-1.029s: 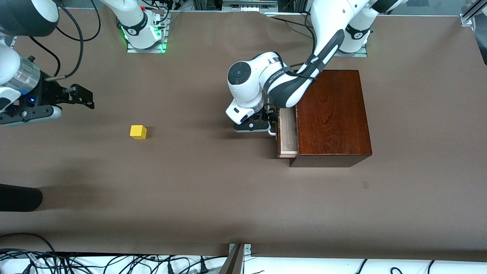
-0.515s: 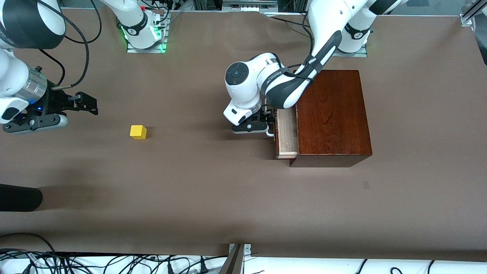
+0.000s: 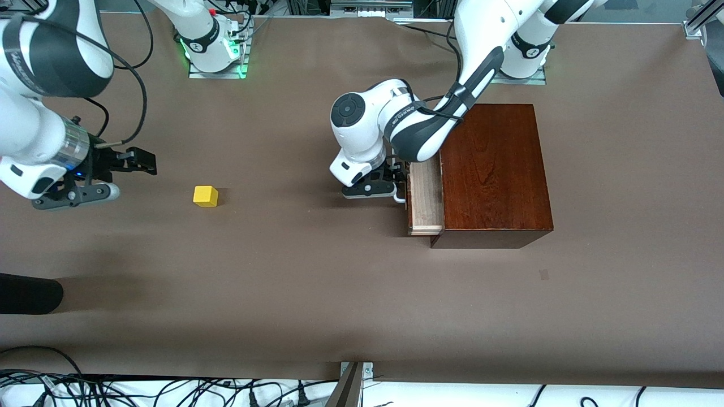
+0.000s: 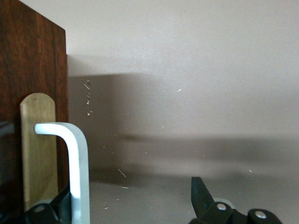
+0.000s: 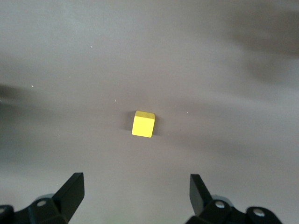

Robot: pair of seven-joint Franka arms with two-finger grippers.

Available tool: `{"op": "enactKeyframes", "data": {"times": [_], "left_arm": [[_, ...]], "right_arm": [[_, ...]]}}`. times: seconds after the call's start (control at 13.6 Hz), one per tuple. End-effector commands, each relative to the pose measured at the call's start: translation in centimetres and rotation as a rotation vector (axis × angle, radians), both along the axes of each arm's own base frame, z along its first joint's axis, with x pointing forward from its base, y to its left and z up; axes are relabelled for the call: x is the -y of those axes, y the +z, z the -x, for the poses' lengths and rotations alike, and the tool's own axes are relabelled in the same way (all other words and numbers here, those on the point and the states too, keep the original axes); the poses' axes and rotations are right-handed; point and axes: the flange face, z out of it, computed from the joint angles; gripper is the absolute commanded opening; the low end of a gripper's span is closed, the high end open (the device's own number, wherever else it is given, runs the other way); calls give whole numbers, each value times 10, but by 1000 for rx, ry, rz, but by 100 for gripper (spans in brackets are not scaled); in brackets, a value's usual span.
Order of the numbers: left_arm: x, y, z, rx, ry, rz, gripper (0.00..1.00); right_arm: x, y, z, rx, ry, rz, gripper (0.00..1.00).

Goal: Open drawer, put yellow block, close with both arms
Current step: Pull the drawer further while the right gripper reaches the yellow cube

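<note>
My left gripper is sitting at the drawer front, fingers spread around the white handle. The drawer is sticking partly out of the wooden box. My right gripper, fingers spread, is hovering over the table near the yellow block, which is lying toward the right arm's end.

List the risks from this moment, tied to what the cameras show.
1. The left gripper is open, hooking the white handle with one finger rather than clamping it; it may slip off while the drawer is only slightly out of the wooden box.
2. That gap looks only a little wider than the yellow block.
3. The right gripper, open, hangs short of the block; a skewed descent could nudge it across the table.
</note>
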Motion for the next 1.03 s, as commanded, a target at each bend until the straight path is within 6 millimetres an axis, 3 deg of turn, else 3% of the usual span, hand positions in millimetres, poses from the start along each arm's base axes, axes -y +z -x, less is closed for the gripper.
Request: {"op": "enactKeyframes", "data": {"times": [0.0, 0.44, 0.74, 0.96], "left_arm": [[37, -30, 8, -4, 58, 125, 100], [21, -17, 0, -2, 47, 68, 100], [25, -18, 11, -35, 8, 29, 100], [30, -6, 14, -30, 4, 35, 100]], "right_arm": [[-1, -23, -4, -13, -17, 26, 100], [-2, -47, -5, -12, -38, 31, 100], [-3, -101, 3, 18, -75, 28, 100], [-2, -139, 11, 42, -83, 17, 100]]}}
